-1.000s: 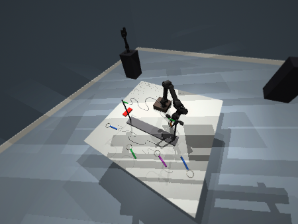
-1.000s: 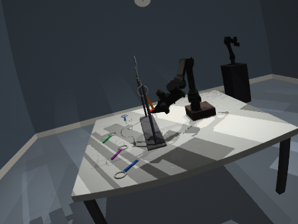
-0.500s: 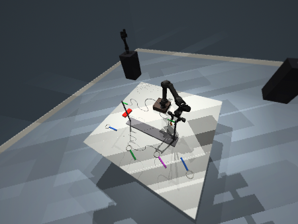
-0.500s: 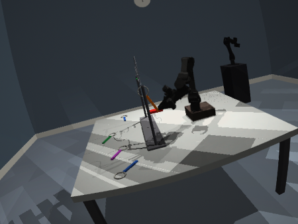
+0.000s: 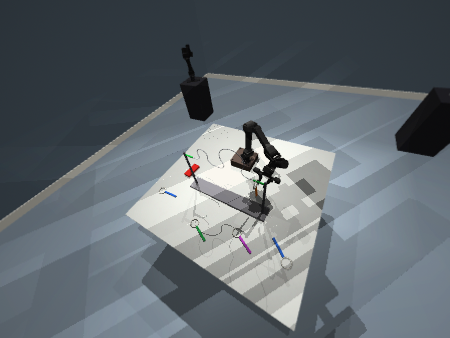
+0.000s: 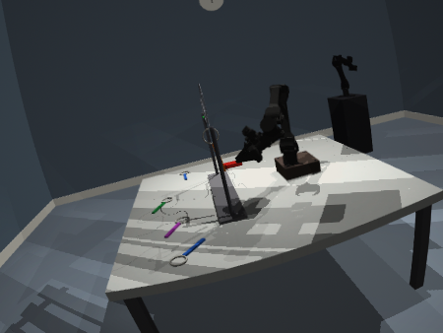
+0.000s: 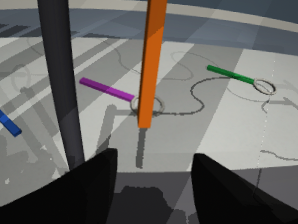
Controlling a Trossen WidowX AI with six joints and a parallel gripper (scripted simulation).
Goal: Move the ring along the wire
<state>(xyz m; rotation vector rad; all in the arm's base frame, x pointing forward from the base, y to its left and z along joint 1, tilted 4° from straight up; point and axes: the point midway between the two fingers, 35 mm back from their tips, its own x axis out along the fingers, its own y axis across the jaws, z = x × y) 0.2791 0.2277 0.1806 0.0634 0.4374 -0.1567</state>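
Note:
The orange handle (image 7: 152,43) (image 5: 256,190) hangs straight down beside the dark near post (image 7: 59,63) (image 5: 264,197). Its ring (image 6: 211,134) sits high on the wire by that post, at the short green part (image 5: 258,182). My gripper (image 7: 154,160) (image 5: 262,176) (image 6: 241,155) is open. Its two dark fingers stand apart, a little back from the handle, and nothing is between them. The thin grey wire runs to the far post (image 5: 191,170); both posts stand on a dark base plate (image 5: 225,196).
Loose rings with coloured handles lie on the table: green (image 5: 200,232) (image 7: 229,74), purple (image 5: 244,243) (image 7: 107,90), blue (image 5: 278,247) (image 7: 8,123), and a small blue one (image 5: 170,194). A red block (image 5: 193,168) lies by the far post. The arm's base (image 5: 244,158) stands behind the wire.

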